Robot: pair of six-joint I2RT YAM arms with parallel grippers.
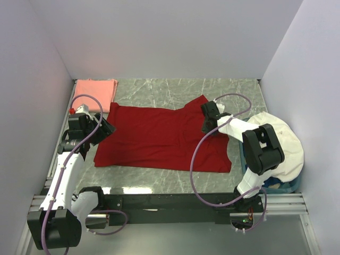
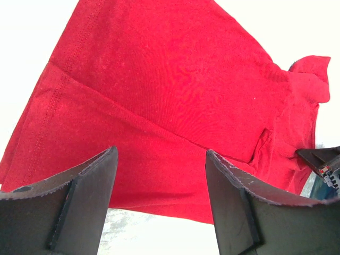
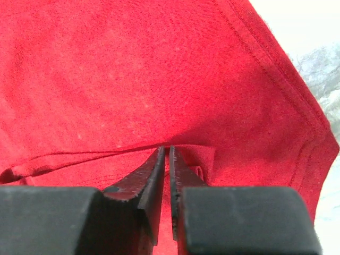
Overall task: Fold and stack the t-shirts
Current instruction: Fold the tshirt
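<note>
The deep red t-shirt (image 1: 159,137) lies spread across the middle of the table, partly folded. It fills the left wrist view (image 2: 170,95) and the right wrist view (image 3: 159,79). The salmon-pink t-shirt (image 1: 95,93) lies folded at the back left corner. My left gripper (image 1: 108,127) is open at the red shirt's left edge, holding nothing (image 2: 159,175). My right gripper (image 1: 206,127) is shut on a fold of the red shirt near its right sleeve (image 3: 169,151).
A blue basket (image 1: 276,183) with white cloth (image 1: 281,141) over it stands at the right, under the right arm. White walls close the table on three sides. A small red thing (image 1: 72,110) is part of my left arm.
</note>
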